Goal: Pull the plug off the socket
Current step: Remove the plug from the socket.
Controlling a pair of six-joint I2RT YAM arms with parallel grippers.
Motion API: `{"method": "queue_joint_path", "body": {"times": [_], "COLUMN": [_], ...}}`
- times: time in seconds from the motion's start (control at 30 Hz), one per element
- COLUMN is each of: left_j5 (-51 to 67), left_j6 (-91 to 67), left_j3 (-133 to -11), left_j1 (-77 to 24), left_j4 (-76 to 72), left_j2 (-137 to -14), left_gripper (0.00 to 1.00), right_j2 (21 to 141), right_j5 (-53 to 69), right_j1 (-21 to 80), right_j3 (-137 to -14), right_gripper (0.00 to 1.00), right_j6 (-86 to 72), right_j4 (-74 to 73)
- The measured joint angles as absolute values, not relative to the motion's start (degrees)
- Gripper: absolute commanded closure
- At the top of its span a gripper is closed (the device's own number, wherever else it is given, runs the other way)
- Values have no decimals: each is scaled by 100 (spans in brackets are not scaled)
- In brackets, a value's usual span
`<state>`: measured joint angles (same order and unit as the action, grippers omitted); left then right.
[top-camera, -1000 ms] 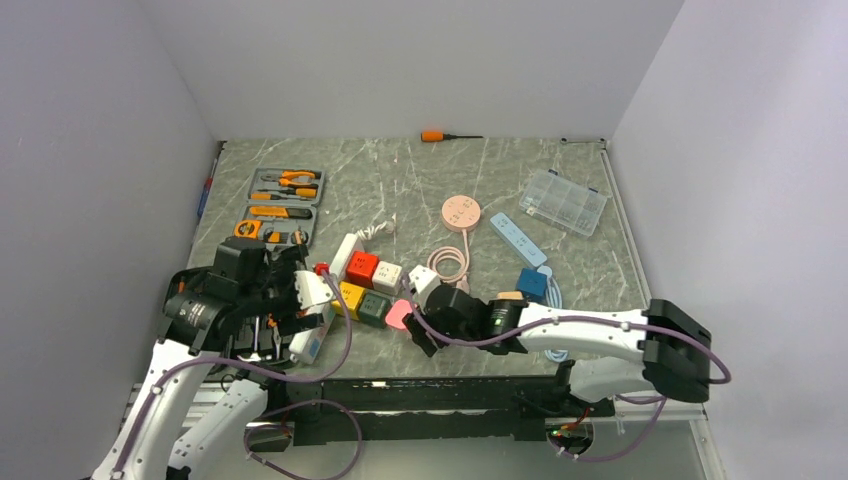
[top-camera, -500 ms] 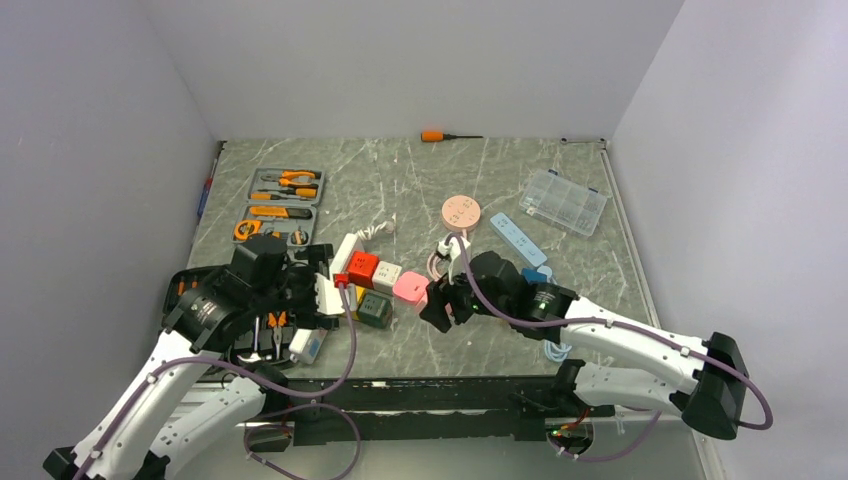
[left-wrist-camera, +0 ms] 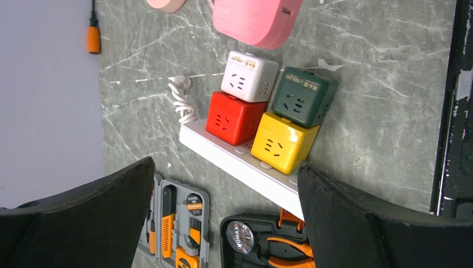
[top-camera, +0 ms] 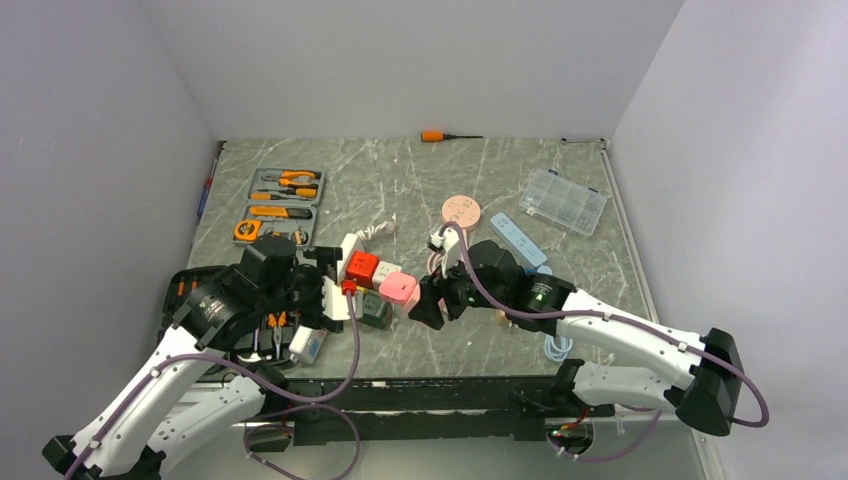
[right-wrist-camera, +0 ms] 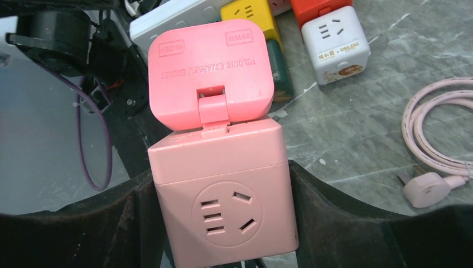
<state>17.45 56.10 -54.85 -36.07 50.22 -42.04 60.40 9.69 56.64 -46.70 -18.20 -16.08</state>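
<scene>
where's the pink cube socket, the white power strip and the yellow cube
pink cube socket [right-wrist-camera: 223,209]: right wrist view, on its front face by the outlet holes
white power strip [left-wrist-camera: 223,154]: left wrist view, on the bare top below the red cube
yellow cube [left-wrist-camera: 281,142]: left wrist view, on its outlet face

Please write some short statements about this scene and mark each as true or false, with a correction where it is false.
1. The right gripper holds the pink cube-shaped adapter between its fingers. True.
2. The left gripper is shut on the yellow cube adapter. False: it is open and empty; that cube sits on the long white power strip.
3. The red cube adapter stands beside the yellow one. True.
4. The clear plastic compartment box lies at the near left. False: it lies far on the right.
5. The orange-handled screwdriver lies at the back, far from both grippers. True.
</scene>
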Motion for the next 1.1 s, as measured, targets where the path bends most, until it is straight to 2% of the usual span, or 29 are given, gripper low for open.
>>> {"method": "queue_joint_path", "body": {"times": [1.1], "left_j5": [1455], "left_j6": [6034], "left_j3": [-5784], "left_j1": [-4080], "left_j4": [4637], "left_j2": [-4613], "left_gripper": [1], "right_j2": [7430], "right_j5": [2355], "right_j1": [5256], "right_j3": [-6077], "right_gripper": [100], "right_j6": [-2259], "right_j4": [-1452]}}
